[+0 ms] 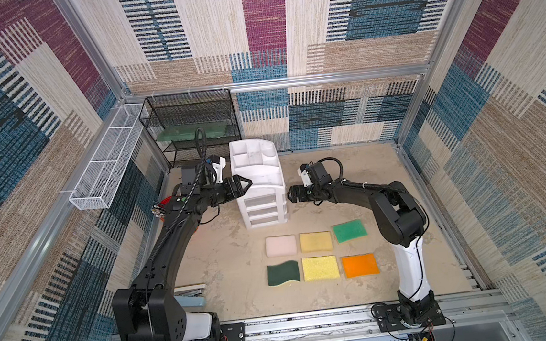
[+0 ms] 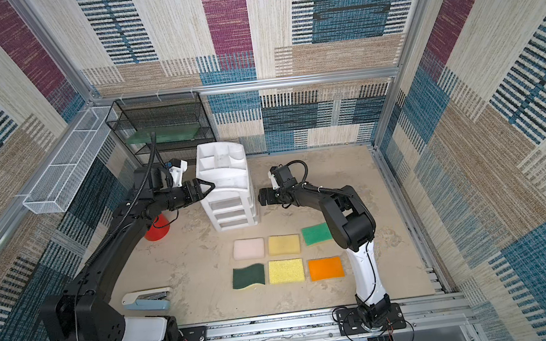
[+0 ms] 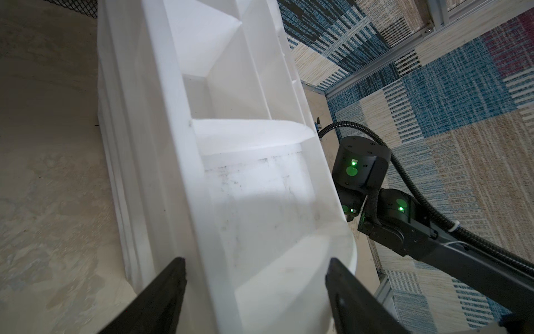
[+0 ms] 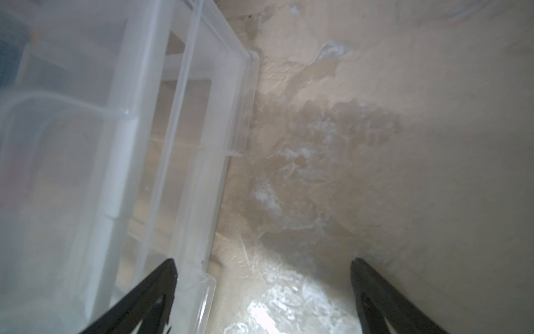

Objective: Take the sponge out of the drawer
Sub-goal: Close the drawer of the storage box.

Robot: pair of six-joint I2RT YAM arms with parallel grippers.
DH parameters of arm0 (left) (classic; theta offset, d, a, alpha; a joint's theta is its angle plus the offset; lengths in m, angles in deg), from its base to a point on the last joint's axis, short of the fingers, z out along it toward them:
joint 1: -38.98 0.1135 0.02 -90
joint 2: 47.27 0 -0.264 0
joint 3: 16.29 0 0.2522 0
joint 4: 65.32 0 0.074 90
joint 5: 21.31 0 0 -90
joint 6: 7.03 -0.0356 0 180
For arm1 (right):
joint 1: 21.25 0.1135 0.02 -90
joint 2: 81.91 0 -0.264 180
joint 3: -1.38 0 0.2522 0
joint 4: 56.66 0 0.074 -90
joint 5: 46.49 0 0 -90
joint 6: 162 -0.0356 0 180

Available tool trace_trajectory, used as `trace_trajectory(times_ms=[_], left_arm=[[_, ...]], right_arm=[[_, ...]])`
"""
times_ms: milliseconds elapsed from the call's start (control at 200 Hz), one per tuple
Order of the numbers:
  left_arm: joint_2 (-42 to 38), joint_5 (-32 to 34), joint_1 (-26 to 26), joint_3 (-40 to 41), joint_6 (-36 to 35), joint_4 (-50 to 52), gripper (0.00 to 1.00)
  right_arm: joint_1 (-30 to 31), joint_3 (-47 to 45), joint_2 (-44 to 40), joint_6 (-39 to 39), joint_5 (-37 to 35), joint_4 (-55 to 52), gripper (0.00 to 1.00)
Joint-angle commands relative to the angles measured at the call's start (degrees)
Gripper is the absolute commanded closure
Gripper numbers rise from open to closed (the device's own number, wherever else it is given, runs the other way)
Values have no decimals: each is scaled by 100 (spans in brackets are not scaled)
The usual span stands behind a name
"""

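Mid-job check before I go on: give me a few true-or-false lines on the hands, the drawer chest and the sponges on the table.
1. Six sponges lie on the table in front of the drawer chest. True.
2. One drawer is pulled out. False: in both top views all three fronts sit flush.
3. The right hand is open beside the chest's right side. True.
4. The left hand holds a sponge. False: it is open and empty at the chest's upper left edge.
5. The orange sponge lies in the row nearest the chest. False: it is in the farther row.
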Motion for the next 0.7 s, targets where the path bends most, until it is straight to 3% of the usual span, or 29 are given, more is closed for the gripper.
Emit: trace_trajectory(times_ms=[0, 501, 696], left_arm=[[28, -282, -45, -3, -87, -76, 22], [93, -359, -347, 75, -153, -33, 22], [62, 97, -424, 67, -97, 316, 22]], right_arm=[[67, -59, -77, 16, 38, 128, 5], [492, -940, -1240, -225, -312, 260, 5], [714, -1148, -1660, -240, -719, 135, 5]])
